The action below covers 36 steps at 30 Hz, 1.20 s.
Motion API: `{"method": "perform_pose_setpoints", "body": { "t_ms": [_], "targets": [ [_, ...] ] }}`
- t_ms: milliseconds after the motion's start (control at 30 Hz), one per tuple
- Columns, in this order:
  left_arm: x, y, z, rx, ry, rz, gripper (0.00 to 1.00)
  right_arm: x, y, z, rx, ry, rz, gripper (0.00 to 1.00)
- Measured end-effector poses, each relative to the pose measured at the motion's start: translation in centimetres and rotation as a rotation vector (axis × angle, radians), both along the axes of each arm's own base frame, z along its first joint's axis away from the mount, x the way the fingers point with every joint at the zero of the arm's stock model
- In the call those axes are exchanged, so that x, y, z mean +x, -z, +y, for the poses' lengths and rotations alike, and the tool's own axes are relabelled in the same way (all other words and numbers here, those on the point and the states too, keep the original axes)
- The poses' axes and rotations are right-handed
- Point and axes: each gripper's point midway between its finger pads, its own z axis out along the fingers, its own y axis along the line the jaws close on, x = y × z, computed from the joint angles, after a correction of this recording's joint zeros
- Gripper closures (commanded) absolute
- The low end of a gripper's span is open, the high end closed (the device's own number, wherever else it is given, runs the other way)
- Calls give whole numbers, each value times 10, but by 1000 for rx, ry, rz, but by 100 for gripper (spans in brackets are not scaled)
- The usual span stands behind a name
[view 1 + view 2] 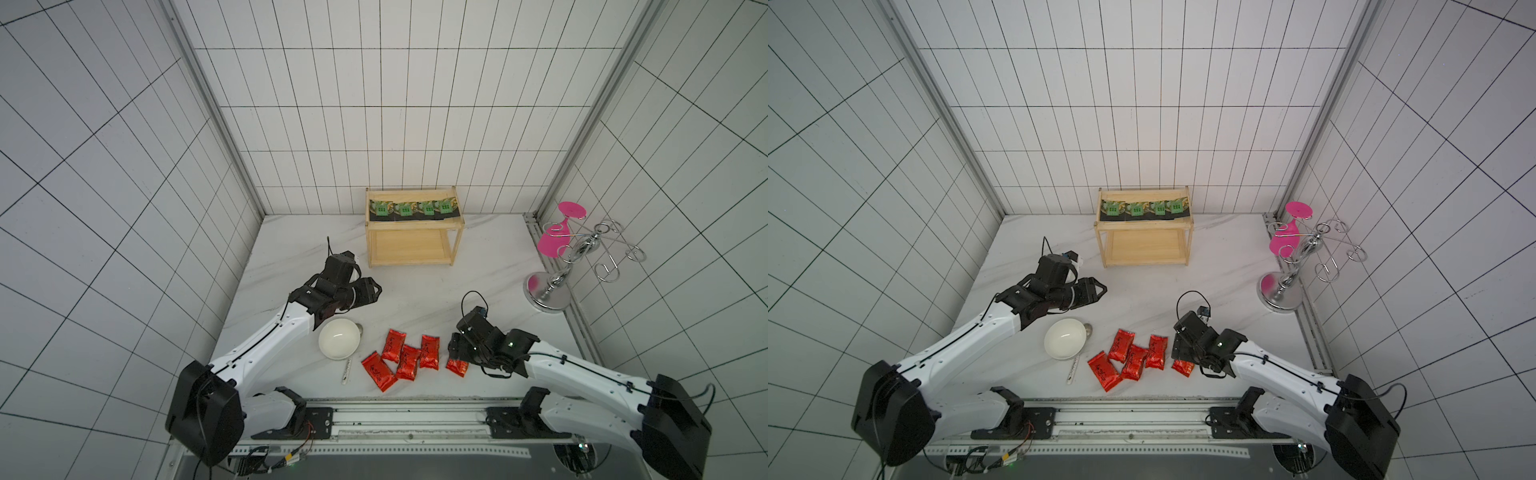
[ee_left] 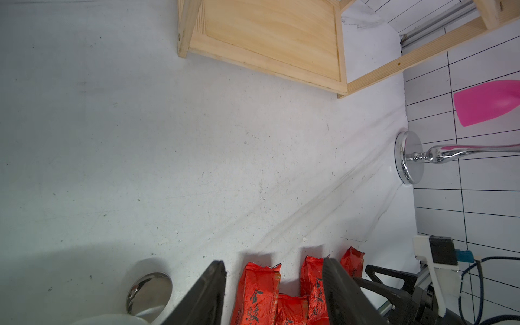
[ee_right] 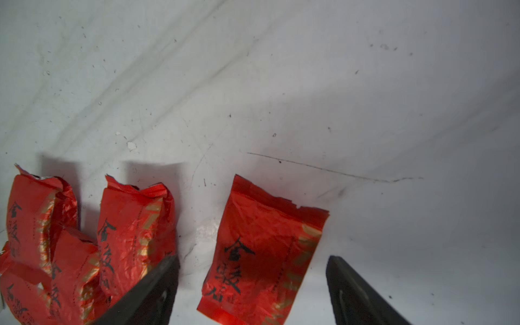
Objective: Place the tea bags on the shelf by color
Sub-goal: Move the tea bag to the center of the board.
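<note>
The light wooden shelf (image 1: 409, 249) (image 1: 1144, 247) stands at the back; its lower board (image 2: 270, 31) is bare. Several black tea bags with green centres (image 1: 413, 209) (image 1: 1144, 209) lie in a row on its top tier. Several red foil tea bags (image 1: 405, 359) (image 1: 1133, 359) (image 2: 257, 295) lie clustered near the table's front. One more red pouch (image 1: 457, 366) (image 3: 261, 253) lies flat just right of them, between the open jaws of my right gripper (image 1: 455, 351) (image 3: 253, 257), untouched by either. My left gripper (image 1: 376, 289) (image 2: 273, 261) hovers open and empty, left of the shelf.
A white bowl (image 1: 338, 338) sits by the left arm, with a metal spoon (image 1: 348, 372) (image 2: 149, 291) beside it. A chrome wire stand with a pink goblet hanging upside down stands at the right wall. Tiled walls close in three sides.
</note>
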Motion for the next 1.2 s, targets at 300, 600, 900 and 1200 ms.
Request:
{"method": "perform_pose_setpoints", "body": {
  "t_ms": [300,600,900,1200],
  "targets": [
    [-1,5,1,6,-1,11,41,6,20,0,-67,12,18,37],
    [2,5,5,4,-13,13,42,22,22,-2,-158,-48,-5,53],
    [5,13,7,-4,-16,48,43,76,7,13,-226,-219,-51,43],
    [5,25,-2,-18,2,90,43,126,10,41,-273,-440,-106,28]
  ]
}}
